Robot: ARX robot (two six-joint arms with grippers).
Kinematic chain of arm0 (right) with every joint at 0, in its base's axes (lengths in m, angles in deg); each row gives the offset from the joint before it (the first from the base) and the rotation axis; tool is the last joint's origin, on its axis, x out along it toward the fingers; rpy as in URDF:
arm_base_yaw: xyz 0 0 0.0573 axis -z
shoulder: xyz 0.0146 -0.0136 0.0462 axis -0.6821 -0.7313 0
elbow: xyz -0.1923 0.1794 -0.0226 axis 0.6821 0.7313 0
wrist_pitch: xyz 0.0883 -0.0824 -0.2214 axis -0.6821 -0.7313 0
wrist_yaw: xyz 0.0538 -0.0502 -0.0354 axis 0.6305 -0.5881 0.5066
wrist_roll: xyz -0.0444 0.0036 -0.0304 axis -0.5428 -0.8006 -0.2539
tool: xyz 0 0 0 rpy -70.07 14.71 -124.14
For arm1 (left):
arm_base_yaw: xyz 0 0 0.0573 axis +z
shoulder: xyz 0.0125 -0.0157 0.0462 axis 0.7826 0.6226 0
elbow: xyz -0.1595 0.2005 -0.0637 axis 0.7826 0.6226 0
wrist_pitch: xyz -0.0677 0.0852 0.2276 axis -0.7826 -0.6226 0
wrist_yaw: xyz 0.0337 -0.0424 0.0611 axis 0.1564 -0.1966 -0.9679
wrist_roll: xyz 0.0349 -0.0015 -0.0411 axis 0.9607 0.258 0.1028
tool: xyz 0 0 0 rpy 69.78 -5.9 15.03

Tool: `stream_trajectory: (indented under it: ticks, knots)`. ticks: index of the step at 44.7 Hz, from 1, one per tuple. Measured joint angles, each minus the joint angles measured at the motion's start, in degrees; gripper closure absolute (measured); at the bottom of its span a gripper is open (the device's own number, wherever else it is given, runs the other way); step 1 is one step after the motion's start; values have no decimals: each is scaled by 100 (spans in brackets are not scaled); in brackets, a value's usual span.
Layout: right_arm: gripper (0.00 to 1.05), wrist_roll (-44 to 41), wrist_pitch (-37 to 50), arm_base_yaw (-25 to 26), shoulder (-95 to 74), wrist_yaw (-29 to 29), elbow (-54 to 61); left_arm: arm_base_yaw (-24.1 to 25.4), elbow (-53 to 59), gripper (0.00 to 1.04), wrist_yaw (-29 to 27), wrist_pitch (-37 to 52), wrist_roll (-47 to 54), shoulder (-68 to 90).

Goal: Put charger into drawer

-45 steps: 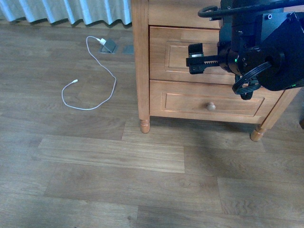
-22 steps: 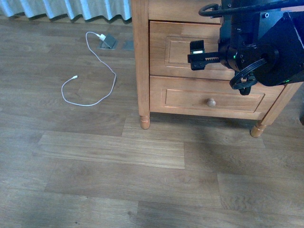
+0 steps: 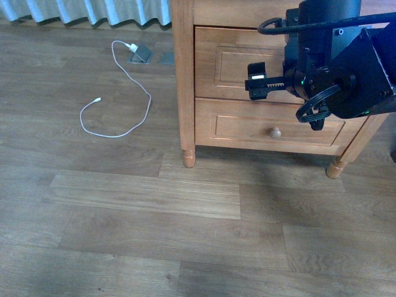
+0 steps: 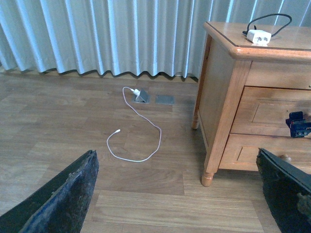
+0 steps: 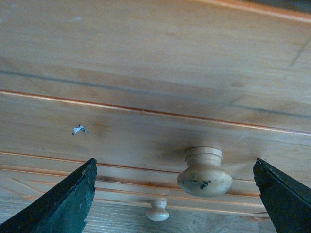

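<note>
Standing on a plank floor [image 3: 154, 235], one honey-coloured nightstand [image 4: 218, 92] serves as the reference for every item below. The charger [image 4: 258, 36] is a small white block lying on the nightstand's top, with its black cable [image 4: 268, 18] looped beside it. The drawer [image 3: 229, 62] is the upper of the nightstand's two, with a recessed panel front, and it is closed. The upper knob [image 5: 204, 173] is round, pale wood, marked with dark specks. The lower drawer [image 3: 241, 129] is shallower and also closed, and its knob [image 3: 275, 132] sits at the centre of its front. The right gripper [image 3: 255, 80] is raised in front of the nightstand's upper drawer. In the right wrist view its fingers [image 5: 63, 204] are spread wide to either side of the upper knob, clear of it and holding nothing. The left gripper [image 4: 176, 155] is well back from the nightstand, its jaws wide apart and empty. A long white cable [image 3: 147, 102] lies curled on the floor to the nightstand's left, running to a floor socket [image 3: 141, 57]. A pale curtain [image 4: 97, 34] hangs behind the nightstand.
</note>
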Motion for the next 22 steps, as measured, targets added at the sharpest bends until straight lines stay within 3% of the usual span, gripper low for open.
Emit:
stream_trajectory:
  ticks: [22]
  knots:
    - [8, 4, 170, 4, -50, -59, -13, 0, 0, 6, 0, 0, -2, 0]
